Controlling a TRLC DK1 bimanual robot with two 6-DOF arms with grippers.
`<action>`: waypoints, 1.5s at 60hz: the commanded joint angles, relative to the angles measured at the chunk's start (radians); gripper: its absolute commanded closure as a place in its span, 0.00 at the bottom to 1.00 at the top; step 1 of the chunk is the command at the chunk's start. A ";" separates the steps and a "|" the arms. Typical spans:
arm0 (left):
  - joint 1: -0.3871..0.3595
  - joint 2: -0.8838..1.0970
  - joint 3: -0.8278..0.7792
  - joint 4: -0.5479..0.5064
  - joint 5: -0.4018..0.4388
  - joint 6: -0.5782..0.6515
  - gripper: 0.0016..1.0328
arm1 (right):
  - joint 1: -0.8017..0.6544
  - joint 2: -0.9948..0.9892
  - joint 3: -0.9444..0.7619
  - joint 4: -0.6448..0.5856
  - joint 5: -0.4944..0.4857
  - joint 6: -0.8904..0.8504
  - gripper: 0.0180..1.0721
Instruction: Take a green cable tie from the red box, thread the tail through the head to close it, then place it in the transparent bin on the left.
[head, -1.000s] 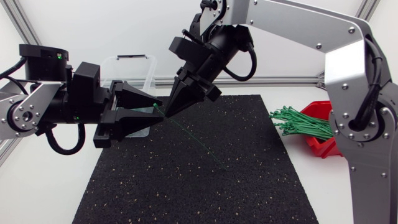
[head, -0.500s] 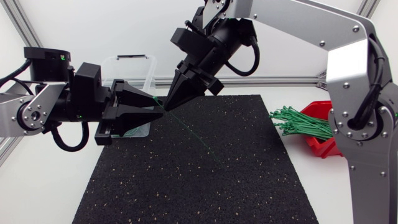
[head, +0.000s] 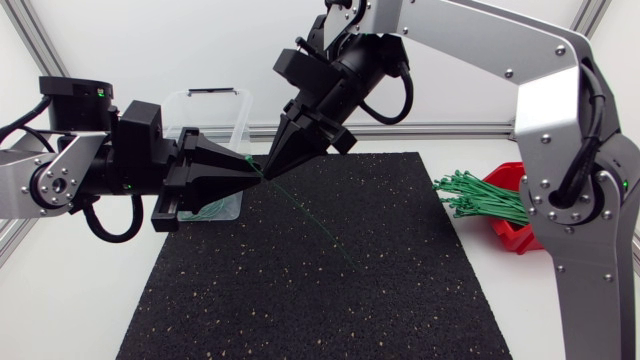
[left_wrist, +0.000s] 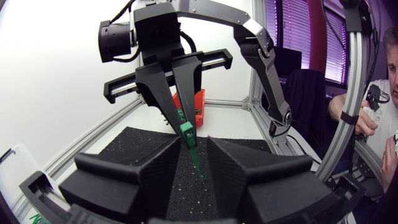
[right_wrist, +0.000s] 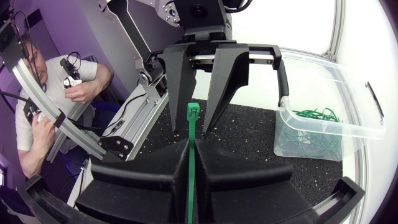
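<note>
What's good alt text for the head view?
The right hand and left hand meet tip to tip above the black mat, by the transparent bin, a green cable tie trailing down from them. A red box of ties sits at right.

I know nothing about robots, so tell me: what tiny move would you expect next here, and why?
Probably the left gripper should close on the head of the cable tie. The right gripper is shut on the cable tie and holds its head between the left gripper's fingers, which stand apart, not pinching it. A second grip seems needed before threading the tail.
</note>
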 joint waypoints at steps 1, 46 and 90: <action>0.005 0.017 0.025 0.018 0.015 -0.016 0.73 | -0.005 0.024 0.019 -0.024 -0.012 -0.022 0.95; -0.004 -0.004 0.011 0.054 0.013 -0.065 0.96 | -0.018 0.013 -0.019 -0.021 -0.017 -0.042 0.83; 0.010 -0.047 0.032 0.037 -0.027 -0.185 0.96 | -0.007 -0.139 -0.272 0.298 0.157 0.065 0.58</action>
